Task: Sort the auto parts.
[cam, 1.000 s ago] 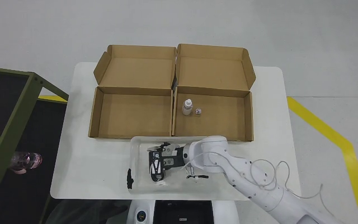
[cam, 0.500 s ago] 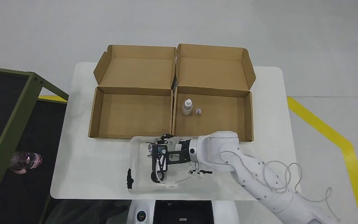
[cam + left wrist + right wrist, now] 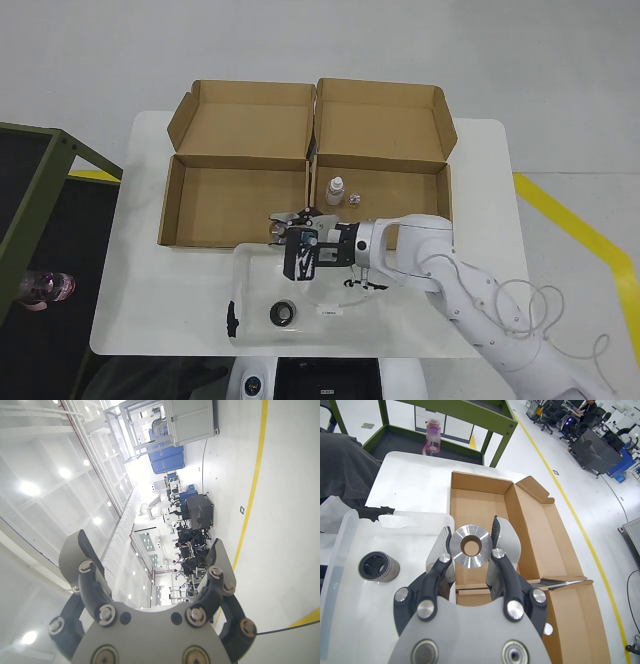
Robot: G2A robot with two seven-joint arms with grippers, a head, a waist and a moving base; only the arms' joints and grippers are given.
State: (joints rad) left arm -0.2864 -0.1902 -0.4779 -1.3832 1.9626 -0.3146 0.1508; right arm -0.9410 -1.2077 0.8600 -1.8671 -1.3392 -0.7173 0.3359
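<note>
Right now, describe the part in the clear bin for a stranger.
On the white table, the clear bin sits at the edge nearest the robot. Inside sits a short steel cylinder with a black bore, unlike the shiny disc held in the right claw.

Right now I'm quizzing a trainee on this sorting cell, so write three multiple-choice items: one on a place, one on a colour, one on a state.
1. Where does the cylindrical bearing lie?
A) in the clear bin
B) in a drawer
C) on a shelf

2. What colour is the floor line?
A) red
B) yellow
C) blue

3. What state is the right hand in?
A) open and empty
B) shut on the metal ring
C) shut on a cloth

Key:
1 A, the bearing rests on the bin's bottom.
2 B, the stripe on the floor is plainly yellow.
3 B, the ring sits clamped in the hand.
</note>
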